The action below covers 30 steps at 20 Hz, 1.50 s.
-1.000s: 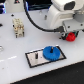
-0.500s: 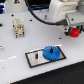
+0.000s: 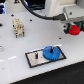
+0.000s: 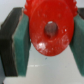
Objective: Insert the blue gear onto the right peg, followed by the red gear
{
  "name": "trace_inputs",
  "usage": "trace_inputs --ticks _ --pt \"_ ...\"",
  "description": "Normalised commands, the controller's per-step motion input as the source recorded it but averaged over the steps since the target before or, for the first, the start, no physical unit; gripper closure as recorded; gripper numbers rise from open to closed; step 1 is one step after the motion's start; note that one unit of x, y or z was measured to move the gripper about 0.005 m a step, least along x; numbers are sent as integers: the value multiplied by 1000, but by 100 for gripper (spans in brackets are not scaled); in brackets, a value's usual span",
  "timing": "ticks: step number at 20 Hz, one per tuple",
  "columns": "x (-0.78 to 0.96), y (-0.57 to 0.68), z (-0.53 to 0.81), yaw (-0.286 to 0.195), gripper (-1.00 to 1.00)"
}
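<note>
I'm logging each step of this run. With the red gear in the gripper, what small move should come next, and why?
Probably carry the red gear toward the plate and line it up over the blue gear. The gripper is shut on the red gear, off to the exterior view's right and above the table, while the blue gear already lies on the plate.

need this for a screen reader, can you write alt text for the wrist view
A red gear with a dark centre hole fills the close-up wrist view, clamped between the two green-padded fingers of the gripper. Below it lies a plain white surface.
</note>
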Motion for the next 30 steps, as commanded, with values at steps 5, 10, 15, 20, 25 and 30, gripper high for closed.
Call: trace_inputs --ticks 5,10,15,20,25,30 --pt "526 -449 408 0 100" --pt "525 -435 252 0 100" --pt "500 -381 117 0 100" --pt "549 -244 35 0 100" --pt "497 -198 1 0 100" --pt "339 -133 -23 0 100"
